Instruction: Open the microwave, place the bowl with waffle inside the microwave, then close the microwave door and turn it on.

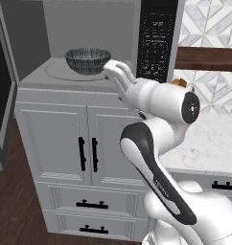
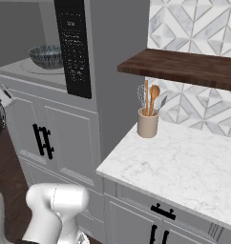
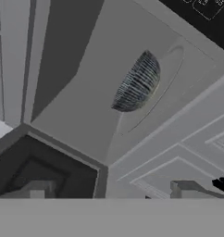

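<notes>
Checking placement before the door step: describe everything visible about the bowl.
The bowl is small, round, dark blue-grey, with a ribbed, streaked outside that looks like glazed ceramic. It sits upright on the round turntable inside the open microwave, left of the black keypad panel. Only the turntable touches it. Its contents cannot be made out past the rim. The tool is open and apart from the bowl, just to its right.

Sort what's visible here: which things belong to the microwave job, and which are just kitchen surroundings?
Job:
- microwave, open
- microwave door, swung out left
- bowl, sitting on the turntable inside
- keypad panel
- gripper, open, beside the bowl

Surroundings:
- utensil cup with wooden spoons
- marble counter
- wooden shelf
- cabinet doors
</notes>
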Available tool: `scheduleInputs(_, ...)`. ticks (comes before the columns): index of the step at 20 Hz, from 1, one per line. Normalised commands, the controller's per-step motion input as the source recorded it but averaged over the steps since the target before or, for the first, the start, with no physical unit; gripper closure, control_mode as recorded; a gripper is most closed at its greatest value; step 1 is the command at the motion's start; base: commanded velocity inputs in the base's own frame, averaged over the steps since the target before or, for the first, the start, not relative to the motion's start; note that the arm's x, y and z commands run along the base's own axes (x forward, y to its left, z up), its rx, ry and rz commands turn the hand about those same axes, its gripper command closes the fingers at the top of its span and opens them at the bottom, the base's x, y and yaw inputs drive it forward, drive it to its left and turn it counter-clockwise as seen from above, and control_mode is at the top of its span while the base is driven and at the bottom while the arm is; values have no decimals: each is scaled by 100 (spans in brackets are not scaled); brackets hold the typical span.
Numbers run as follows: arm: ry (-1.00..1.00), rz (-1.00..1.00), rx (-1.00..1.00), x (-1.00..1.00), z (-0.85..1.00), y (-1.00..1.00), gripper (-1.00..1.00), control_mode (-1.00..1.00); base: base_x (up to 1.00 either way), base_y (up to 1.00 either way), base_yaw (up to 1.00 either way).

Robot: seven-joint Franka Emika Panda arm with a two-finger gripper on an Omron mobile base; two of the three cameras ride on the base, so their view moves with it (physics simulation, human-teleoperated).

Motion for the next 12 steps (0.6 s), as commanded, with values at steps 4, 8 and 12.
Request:
scheduleInputs(4,0,-2,-53,-27,-85,1,-100,-100,0,0,0)
scheduleInputs(8,-1,-38,-47,0,-64,11,-100,-100,0,0,0)
scheduleInputs(12,1,-52,-61,0,-50,35,-100,-100,0,0,0)
